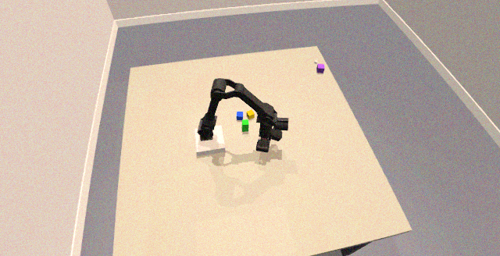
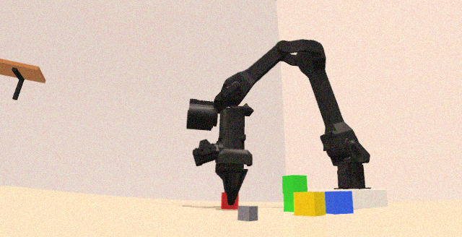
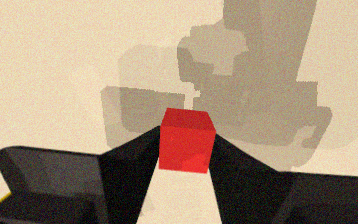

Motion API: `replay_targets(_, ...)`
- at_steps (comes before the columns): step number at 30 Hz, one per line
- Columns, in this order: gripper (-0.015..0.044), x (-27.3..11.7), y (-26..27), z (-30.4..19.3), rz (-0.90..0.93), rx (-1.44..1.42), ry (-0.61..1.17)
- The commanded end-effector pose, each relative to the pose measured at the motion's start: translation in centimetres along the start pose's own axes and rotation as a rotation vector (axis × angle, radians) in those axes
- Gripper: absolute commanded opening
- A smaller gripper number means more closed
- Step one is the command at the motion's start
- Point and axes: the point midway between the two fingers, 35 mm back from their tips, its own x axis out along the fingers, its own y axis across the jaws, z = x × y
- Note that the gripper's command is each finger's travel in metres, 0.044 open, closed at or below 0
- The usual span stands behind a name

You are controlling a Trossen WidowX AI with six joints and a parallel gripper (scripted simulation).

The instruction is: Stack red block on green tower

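Gripper points straight down — pinching red block, square-on.

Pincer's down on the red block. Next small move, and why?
Probably a short straight lift. The pincer is shut on the red block, which looks to be on the table still. The green tower stands tall nearby, so gain height before moving sideways toward it.

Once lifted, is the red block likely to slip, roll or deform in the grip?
The red block looks like a stiff, flat-sided cube, so it probably won't roll or squash. The fingers press on opposite flat faces, which should hold squarely. Its glossy faces might allow slight slipping.
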Motion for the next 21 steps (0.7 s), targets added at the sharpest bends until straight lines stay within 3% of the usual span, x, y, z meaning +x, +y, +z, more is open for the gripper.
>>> replay_targets(1,0.0125,0.0,0.0,0.1,-0.003,0.005,-0.003)
replay_targets(5,0.0098,0.0,0.0,0.1,-0.003,0.005,-0.003)
replay_targets(9,0.0,-1.2,0.0,0.1,-0.003,0.005,-0.003)
replay_targets(21,0.0,-7.7,0.0,0.0,-0.004,0.005,-0.003)
